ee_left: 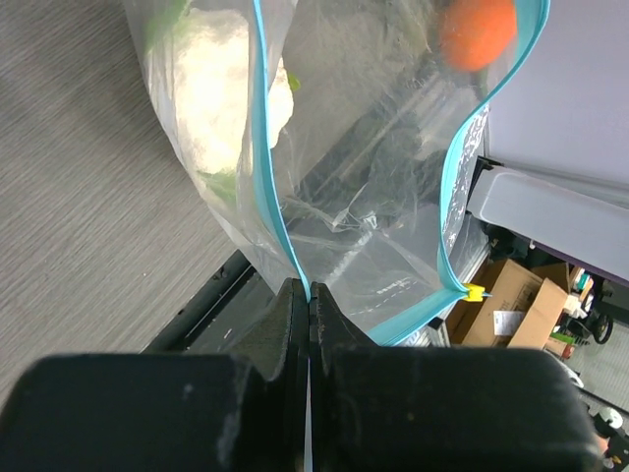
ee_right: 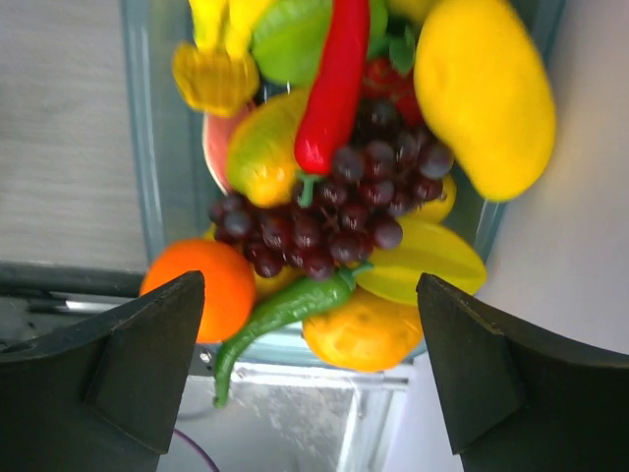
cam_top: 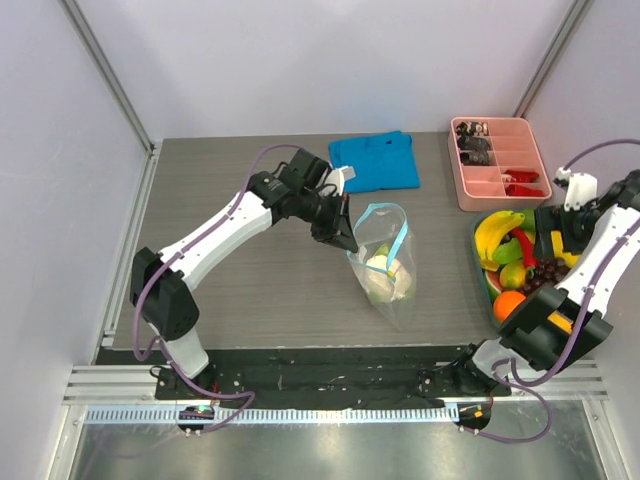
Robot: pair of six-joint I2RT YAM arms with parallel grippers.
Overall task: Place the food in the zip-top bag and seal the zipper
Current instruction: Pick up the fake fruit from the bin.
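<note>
Top view: left gripper [cam_top: 346, 240] is at the near-left corner of the zip-top bag [cam_top: 392, 290], on the rim. The bag sits mid-table [cam_top: 250, 290], mouth gaping toward the far side, with the zipper [cam_top: 402, 236] running round it as a light-blue loop. We see a cauliflower [cam_top: 382, 268] inside the bag. The rest of the food [cam_top: 515, 262] is heaped in a green bin [cam_top: 476, 240] at the right edge. Right gripper [cam_top: 553, 238] hangs over that bin; we can't tell its jaw state from here. Blue cloth [cam_top: 375, 160] and pink tray [cam_top: 498, 162] lie at the far side, apart from the bag.

Left wrist: fingers [ee_left: 285, 324] are pressed together, pinching one strip of the zipper [ee_left: 267, 177]. The bag [ee_left: 373, 197] hangs open beyond the tips. The cauliflower [ee_left: 221, 88] is inside against the left wall. An orange [ee_left: 477, 29] shows blurred through the plastic. A yellow slider tab [ee_left: 475, 292] sits on the right strip.

Right wrist: right gripper [ee_right: 307, 290] has its jaws spread wide, with nothing between the fingers [ee_right: 147, 364]. Directly under it is the bin [ee_right: 147, 147], which holds a red chili [ee_right: 334, 88], dark grapes [ee_right: 344, 206], an orange [ee_right: 201, 290], a green chili [ee_right: 280, 315], a yellow mango [ee_right: 486, 93] and a star fruit [ee_right: 423, 265]. We can't tell whether the fingertips touch any piece.
</note>
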